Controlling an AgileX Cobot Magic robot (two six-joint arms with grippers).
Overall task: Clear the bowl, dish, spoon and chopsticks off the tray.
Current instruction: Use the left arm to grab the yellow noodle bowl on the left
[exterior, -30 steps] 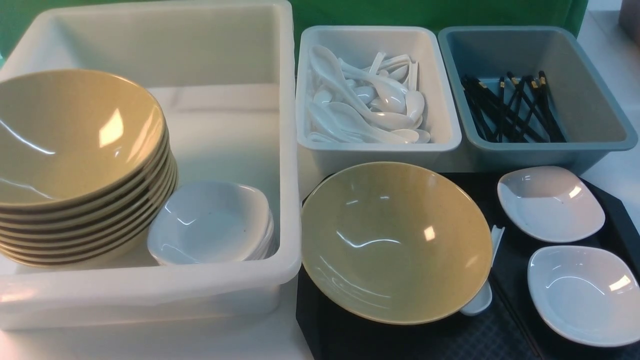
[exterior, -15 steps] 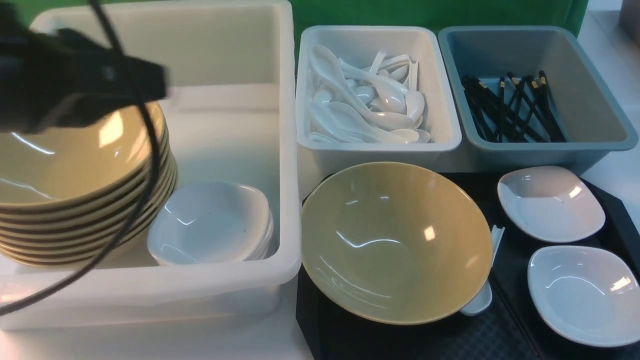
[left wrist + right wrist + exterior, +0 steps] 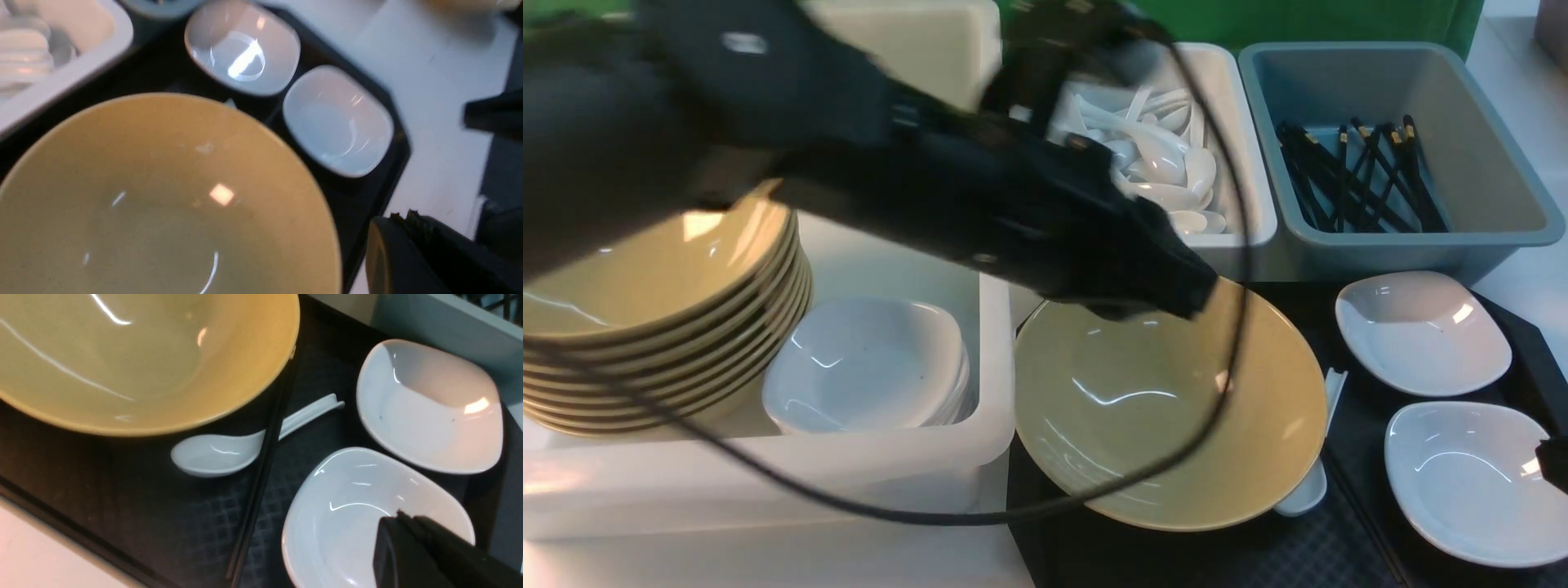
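Left hand [image 3: 1181,297] over bowl [image 3: 1168,416] — closed; right hand [image 3: 390,537] above near dish [image 3: 343,506]

A green backdrop [image 3: 1339,20] is seen along the far side, and a white tabletop [image 3: 768,563], brightly lit, is spread beneath everything in view.

glossy mustard bowl [image 3: 1168,416], glossy white spoon [image 3: 212,453], diamond-textured matt black tray [image 3: 192,528]

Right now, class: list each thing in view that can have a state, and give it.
bowl: upright, empty, on the tray
spoon: on tray, scoop up, under chopsticks
chopsticks: flat, crossing the spoon's handle
far dish: empty, upright
near dish: empty, upright
left gripper: shut, holding nothing
right gripper: shut, holding nothing
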